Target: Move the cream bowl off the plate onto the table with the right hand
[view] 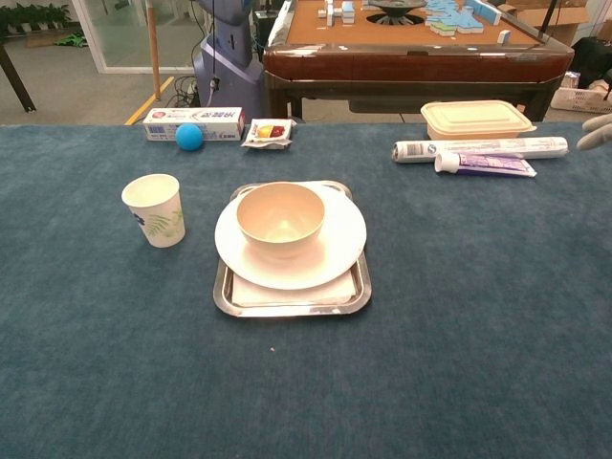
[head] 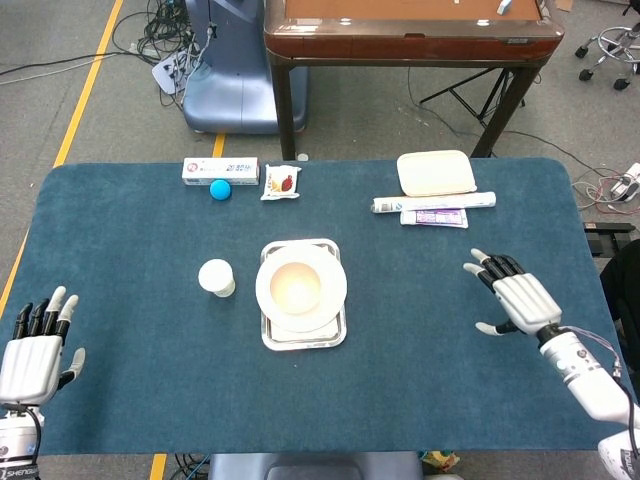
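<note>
Right hand (head: 512,300) out at mid-right, fingers spread, holding nothing; left hand (head: 36,350) flat at near-left corner, fingers apart, also holding nothing.

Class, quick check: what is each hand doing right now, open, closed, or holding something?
Left hand: open, fingers apart, holding nothing.
Right hand: open, fingers spread, holding nothing, well apart from the cream bowl.
</note>
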`<action>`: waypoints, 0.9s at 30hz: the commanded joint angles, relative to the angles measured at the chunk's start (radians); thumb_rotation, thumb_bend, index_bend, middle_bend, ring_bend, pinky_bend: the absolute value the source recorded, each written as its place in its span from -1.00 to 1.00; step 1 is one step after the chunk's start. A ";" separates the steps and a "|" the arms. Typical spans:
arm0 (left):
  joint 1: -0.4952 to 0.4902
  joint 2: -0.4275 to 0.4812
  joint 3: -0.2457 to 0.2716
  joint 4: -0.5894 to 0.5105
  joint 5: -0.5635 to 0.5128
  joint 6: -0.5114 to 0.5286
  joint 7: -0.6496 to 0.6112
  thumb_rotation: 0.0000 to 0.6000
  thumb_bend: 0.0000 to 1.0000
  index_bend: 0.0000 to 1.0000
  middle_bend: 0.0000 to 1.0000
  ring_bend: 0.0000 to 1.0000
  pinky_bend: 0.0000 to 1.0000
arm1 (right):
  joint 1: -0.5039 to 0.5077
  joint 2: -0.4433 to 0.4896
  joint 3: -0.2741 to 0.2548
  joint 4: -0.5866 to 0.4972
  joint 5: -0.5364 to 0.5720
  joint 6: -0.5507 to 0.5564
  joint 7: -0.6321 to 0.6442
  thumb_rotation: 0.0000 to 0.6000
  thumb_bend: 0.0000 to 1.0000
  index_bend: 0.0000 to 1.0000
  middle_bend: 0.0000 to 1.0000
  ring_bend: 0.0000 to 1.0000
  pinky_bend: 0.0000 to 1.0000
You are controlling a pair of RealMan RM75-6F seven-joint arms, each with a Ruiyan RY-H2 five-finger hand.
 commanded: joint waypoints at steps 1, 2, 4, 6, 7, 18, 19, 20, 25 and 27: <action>-0.005 -0.008 -0.006 0.006 -0.013 -0.006 0.013 1.00 -0.28 -1.00 -1.00 -1.00 -1.00 | 0.043 -0.010 0.002 0.037 -0.030 -0.043 0.061 1.00 -0.54 -0.79 -0.97 -1.00 -0.98; -0.005 -0.010 -0.007 0.007 -0.016 -0.006 0.014 1.00 -0.28 -1.00 -1.00 -1.00 -1.00 | 0.055 -0.013 0.002 0.044 -0.038 -0.054 0.080 1.00 -0.54 -0.79 -0.97 -1.00 -0.98; -0.006 -0.011 -0.009 0.009 -0.023 -0.007 0.015 1.00 -0.28 -1.00 -1.00 -1.00 -1.00 | 0.080 -0.020 0.003 0.059 -0.055 -0.075 0.120 1.00 -0.54 -0.79 -0.97 -1.00 -0.98; -0.006 -0.012 -0.012 0.011 -0.029 -0.008 0.017 1.00 -0.28 -1.00 -1.00 -1.00 -1.00 | 0.112 -0.028 0.004 0.077 -0.076 -0.101 0.156 1.00 -0.55 -0.79 -0.97 -1.00 -0.98; -0.006 -0.013 -0.013 0.009 -0.031 -0.005 0.020 1.00 -0.28 -1.00 -1.00 -1.00 -1.00 | 0.133 -0.034 0.004 0.088 -0.085 -0.119 0.169 1.00 -0.55 -0.79 -0.97 -1.00 -0.98; -0.008 -0.014 -0.017 0.016 -0.043 -0.005 0.015 1.00 -0.29 -1.00 -1.00 -1.00 -1.00 | 0.280 -0.103 0.012 0.131 -0.119 -0.239 0.249 1.00 -0.74 -0.84 -0.99 -1.00 -0.98; -0.008 -0.014 -0.018 0.017 -0.045 -0.005 0.013 1.00 -0.29 -1.00 -1.00 -1.00 -1.00 | 0.294 -0.111 0.010 0.135 -0.123 -0.249 0.255 1.00 -0.77 -0.88 -1.00 -1.00 -0.98; -0.008 -0.014 -0.019 0.017 -0.047 -0.004 0.012 1.00 -0.29 -1.00 -1.00 -1.00 -1.00 | 0.305 -0.116 0.010 0.138 -0.125 -0.258 0.258 1.00 -0.78 -0.90 -1.00 -1.00 -0.98; -0.012 -0.015 -0.024 0.021 -0.059 -0.012 0.012 1.00 -0.29 -1.00 -1.00 -1.00 -1.00 | 0.368 -0.136 0.015 0.148 -0.123 -0.310 0.293 1.00 -0.81 -0.98 -1.00 -1.00 -0.98; -0.013 -0.015 -0.025 0.023 -0.064 -0.015 0.012 1.00 -0.28 -1.00 -1.00 -1.00 -1.00 | 0.390 -0.140 0.018 0.148 -0.122 -0.327 0.312 1.00 -0.82 -1.00 -1.00 -1.00 -0.98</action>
